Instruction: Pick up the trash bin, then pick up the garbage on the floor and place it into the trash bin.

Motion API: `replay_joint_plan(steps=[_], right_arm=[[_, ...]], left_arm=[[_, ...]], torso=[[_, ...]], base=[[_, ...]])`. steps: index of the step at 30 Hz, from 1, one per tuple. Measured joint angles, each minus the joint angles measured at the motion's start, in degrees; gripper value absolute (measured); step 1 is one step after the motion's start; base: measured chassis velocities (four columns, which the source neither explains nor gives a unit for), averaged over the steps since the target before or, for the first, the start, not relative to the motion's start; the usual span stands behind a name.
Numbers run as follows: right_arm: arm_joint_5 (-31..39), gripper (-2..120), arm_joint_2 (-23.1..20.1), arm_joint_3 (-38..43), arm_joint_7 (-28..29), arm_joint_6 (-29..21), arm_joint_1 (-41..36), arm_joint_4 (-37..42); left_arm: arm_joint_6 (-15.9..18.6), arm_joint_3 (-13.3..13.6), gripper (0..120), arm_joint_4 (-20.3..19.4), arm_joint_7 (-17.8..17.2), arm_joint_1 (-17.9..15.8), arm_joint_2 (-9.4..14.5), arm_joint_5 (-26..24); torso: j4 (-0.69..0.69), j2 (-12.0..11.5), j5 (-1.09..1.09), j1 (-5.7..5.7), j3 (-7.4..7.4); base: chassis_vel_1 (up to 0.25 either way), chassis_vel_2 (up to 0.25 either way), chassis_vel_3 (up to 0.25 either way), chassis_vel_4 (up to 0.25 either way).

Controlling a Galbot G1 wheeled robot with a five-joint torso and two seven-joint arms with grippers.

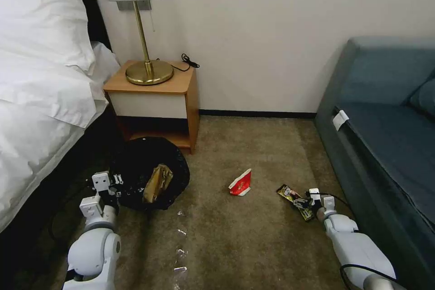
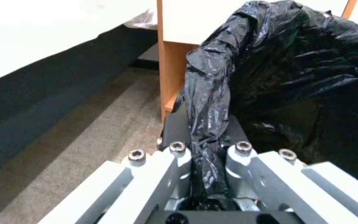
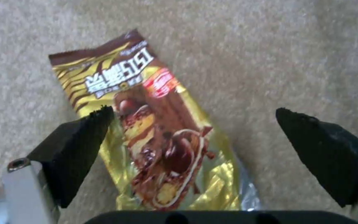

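Observation:
The trash bin (image 1: 136,163) stands on the carpet in front of the nightstand, its black bag (image 2: 295,68) crinkled over the rim. A crumpled brown paper bag (image 1: 157,182) lies inside it. My left gripper (image 1: 110,190) is shut on the bin's bag-covered rim (image 2: 207,124), with the fingers (image 2: 178,158) pinching the plastic. A red-and-white carton (image 1: 241,184) lies on the carpet at the middle. The yellow-brown snack wrapper (image 1: 294,198) lies flat near the sofa. My right gripper (image 3: 195,112) hangs open just above the wrapper (image 3: 158,130), one fingertip (image 3: 92,130) over its edge.
A wooden nightstand (image 1: 156,99) with a brass lamp (image 1: 147,70) stands right behind the bin. The bed (image 1: 41,99) runs along the left and a blue sofa (image 1: 385,136) along the right. A few clear shiny bits (image 1: 180,251) lie on the carpet between my arms.

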Motion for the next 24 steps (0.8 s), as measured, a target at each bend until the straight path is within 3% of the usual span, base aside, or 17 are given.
replay_joint_plan(steps=[16,24], right_arm=[[-1.8,100,2.8,0.4,0.2,0.3,2.0,-3.5],[-1.7,76,2.7,0.8,0.0,1.0,1.1,-3.5]], left_arm=[[0.0,-1.6,4,-0.8,0.2,0.5,0.5,-0.8],[0.0,-1.4,4,-0.9,0.2,0.4,0.6,-1.0]], torso=[[0.01,0.0,0.00,0.00,0.00],[0.01,0.0,0.00,0.00,0.00]], base=[[0.000,0.000,0.000,0.000],[0.000,0.000,0.000,0.000]])
